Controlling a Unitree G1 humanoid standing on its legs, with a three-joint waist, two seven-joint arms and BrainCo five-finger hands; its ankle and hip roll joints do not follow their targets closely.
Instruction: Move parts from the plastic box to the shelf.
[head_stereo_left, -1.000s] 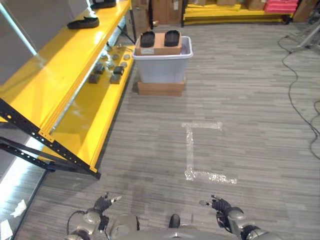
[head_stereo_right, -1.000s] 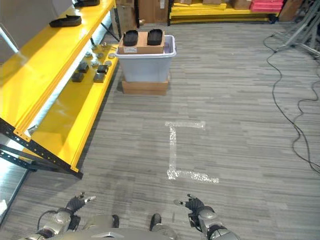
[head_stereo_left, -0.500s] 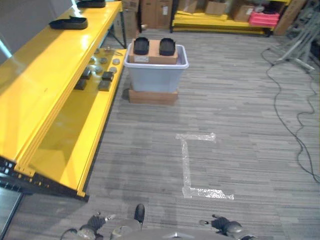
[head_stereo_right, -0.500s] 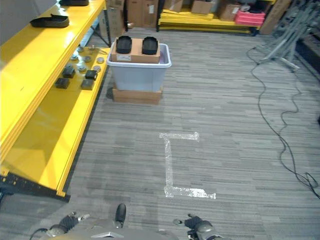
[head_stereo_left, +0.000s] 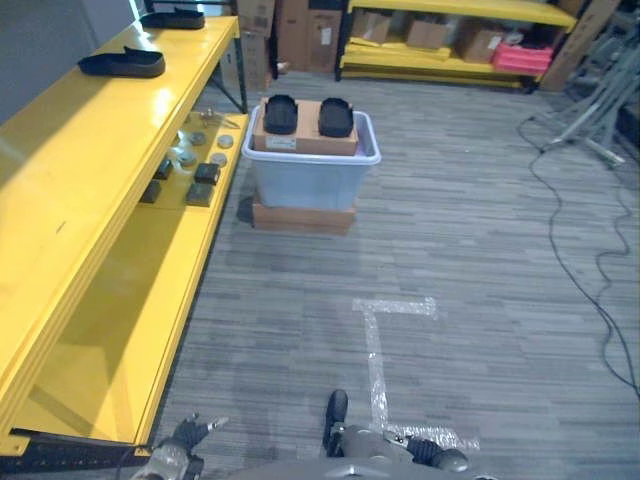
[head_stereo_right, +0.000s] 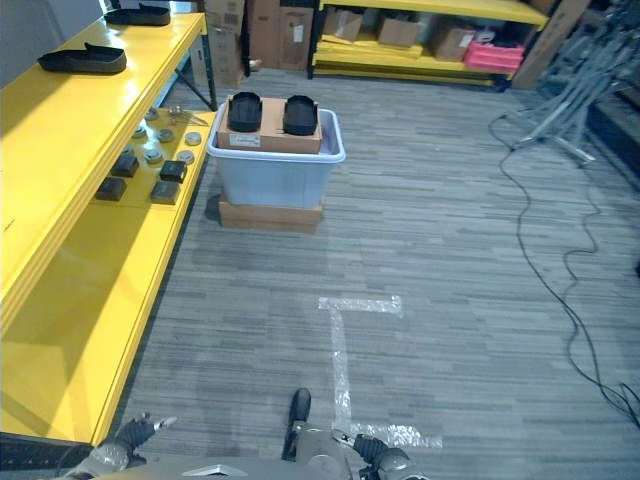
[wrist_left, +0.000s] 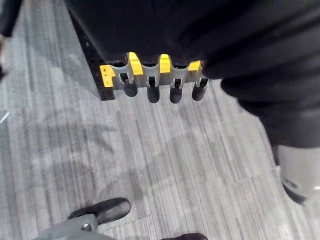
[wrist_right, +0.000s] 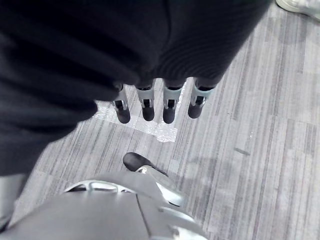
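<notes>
A: Beside the plastic box (head_stereo_left: 311, 178), on the side toward the shelf (head_stereo_left: 110, 200), small parts (head_stereo_left: 186, 170) already lie on the lower board. Two black parts (head_stereo_right: 264, 112) sit on the cardboard in the box.

B: Left hand (wrist_left: 159, 85) and right hand (wrist_right: 156, 105) hang well short of the box, fingers straight, holding nothing.

A: Risk: the box stands on a carton (head_stereo_left: 303, 217); a clumsy reach might tip it.

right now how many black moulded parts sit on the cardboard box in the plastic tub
2: one black moulded part on the left of the brown cardboard box, one on the right. More may lie hidden inside the pale plastic tub.
</notes>
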